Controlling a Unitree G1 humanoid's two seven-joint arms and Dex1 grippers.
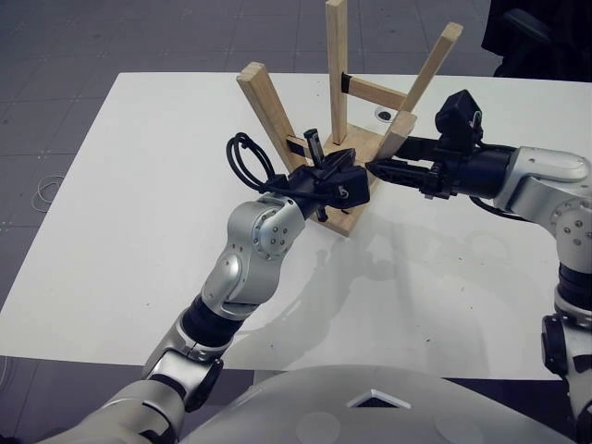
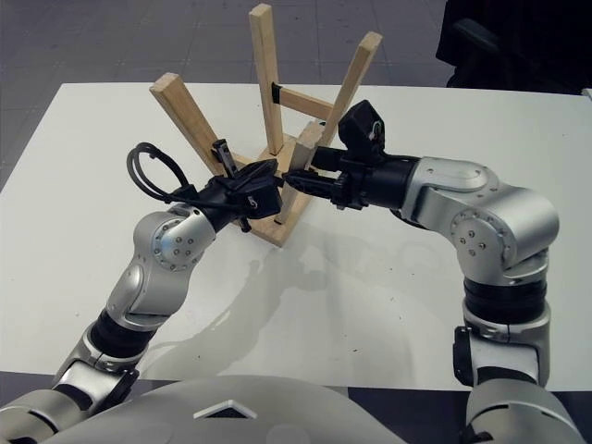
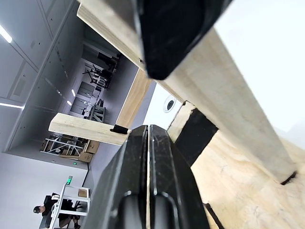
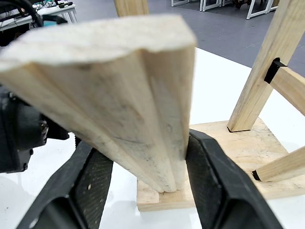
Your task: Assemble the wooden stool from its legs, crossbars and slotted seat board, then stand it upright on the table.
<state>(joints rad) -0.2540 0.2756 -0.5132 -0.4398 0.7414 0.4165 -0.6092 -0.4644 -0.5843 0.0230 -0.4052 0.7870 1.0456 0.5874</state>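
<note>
The stool lies upside down on the white table, its seat board [image 1: 348, 220] flat and three legs pointing up: a left leg [image 1: 265, 109], a middle leg [image 1: 338, 65] and a right leg [image 1: 433, 67]. A crossbar [image 1: 376, 92] joins the middle and right legs. My right gripper [image 1: 375, 168] is shut on a fourth leg [image 4: 119, 86], whose lower end stands at the near corner of the seat board [image 4: 248, 143]. My left gripper [image 1: 328, 150] is shut and empty, well above the seat board, near the fourth leg.
A small round fitting [image 1: 382, 115] is set into the table top behind the stool. The table [image 1: 139, 203] has free room to the left and in front. A dark chair [image 1: 536, 37] stands beyond the far right corner.
</note>
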